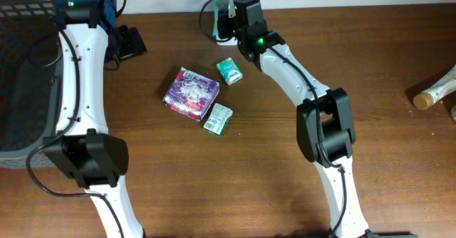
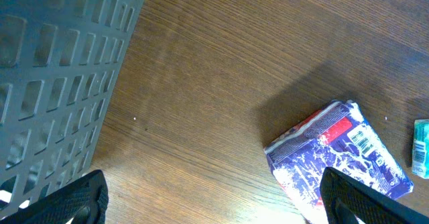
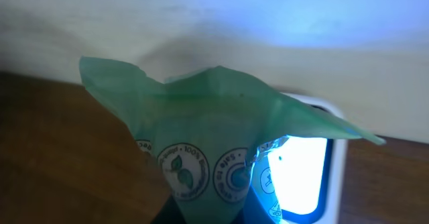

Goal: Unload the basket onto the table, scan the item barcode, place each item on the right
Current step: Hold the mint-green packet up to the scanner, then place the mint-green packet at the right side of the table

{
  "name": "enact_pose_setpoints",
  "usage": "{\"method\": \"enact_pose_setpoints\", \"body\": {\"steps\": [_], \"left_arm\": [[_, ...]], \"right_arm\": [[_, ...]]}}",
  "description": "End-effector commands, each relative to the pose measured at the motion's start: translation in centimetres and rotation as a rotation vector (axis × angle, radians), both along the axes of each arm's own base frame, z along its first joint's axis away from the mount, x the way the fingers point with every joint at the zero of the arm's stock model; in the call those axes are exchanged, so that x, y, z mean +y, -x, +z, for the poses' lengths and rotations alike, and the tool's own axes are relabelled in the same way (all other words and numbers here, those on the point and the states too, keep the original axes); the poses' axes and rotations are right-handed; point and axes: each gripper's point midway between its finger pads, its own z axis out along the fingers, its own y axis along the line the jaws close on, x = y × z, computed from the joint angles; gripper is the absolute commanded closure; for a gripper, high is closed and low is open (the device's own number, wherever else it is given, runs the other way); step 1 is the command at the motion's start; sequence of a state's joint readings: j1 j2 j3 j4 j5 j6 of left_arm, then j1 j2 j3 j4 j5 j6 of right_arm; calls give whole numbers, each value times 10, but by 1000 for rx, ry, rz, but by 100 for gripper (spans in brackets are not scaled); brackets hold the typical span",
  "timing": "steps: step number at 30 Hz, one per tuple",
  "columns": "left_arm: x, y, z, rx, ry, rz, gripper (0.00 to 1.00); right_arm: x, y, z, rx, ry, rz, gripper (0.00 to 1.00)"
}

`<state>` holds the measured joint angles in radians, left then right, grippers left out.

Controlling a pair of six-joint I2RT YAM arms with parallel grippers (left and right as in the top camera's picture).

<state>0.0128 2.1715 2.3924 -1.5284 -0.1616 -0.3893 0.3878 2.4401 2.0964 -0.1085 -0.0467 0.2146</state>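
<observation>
Green packet (image 3: 208,137), round "100%" seals, against glowing scanner (image 3: 305,177); barcoded purple pack (image 2: 342,157).

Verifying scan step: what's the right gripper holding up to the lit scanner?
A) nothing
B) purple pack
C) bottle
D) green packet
D: the right wrist view shows a green packet pinched in the right gripper, just in front of the glowing scanner.
</observation>
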Motion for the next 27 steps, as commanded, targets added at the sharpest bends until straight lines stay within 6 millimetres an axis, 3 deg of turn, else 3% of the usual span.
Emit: {"method": "enact_pose_setpoints", "body": {"steps": [1, 3, 5, 7, 9, 11, 12, 17, 20, 21, 22, 23, 25, 27], "left_arm": [[1, 0, -7, 16, 2, 13, 1], [1, 0, -7, 16, 2, 12, 1], [1, 0, -7, 16, 2, 13, 1], [1, 0, -7, 16, 2, 12, 1], [1, 0, -7, 16, 2, 12, 1], [1, 0, -7, 16, 2, 12, 1], [1, 0, -7, 16, 2, 13, 1], [1, 0, -7, 16, 2, 12, 1], [1, 0, -7, 16, 2, 13, 1], [1, 0, -7, 16, 2, 13, 1], [1, 0, -7, 16, 2, 13, 1], [1, 0, -7, 16, 2, 13, 1], [1, 0, -7, 16, 2, 12, 1], [1, 0, -7, 16, 2, 12, 1]], "right_arm": [[-17, -12, 26, -65, -5, -76, 93], [-37, -17, 41, -80, -11, -104, 93], [-71, -20, 58, -75, -8, -152, 96], [-135, -19, 67, -18, 29, -262, 96], [-252, 2, 42, 158, 165, -520, 96], [-319, 31, 13, 317, 240, -643, 96], [-363, 55, -5, 429, 272, -714, 96], [-488, 128, -45, 651, 272, -927, 96], [-539, 157, -57, 691, 242, -1024, 82], [-549, 163, -58, 695, 234, -1044, 64], [-555, 167, -60, 697, 220, -1052, 17], [-555, 166, -63, 695, 194, -1039, 1], [-541, 157, -67, 690, 118, -970, 1], [-511, 141, -68, 683, 20, -849, 1]]}}
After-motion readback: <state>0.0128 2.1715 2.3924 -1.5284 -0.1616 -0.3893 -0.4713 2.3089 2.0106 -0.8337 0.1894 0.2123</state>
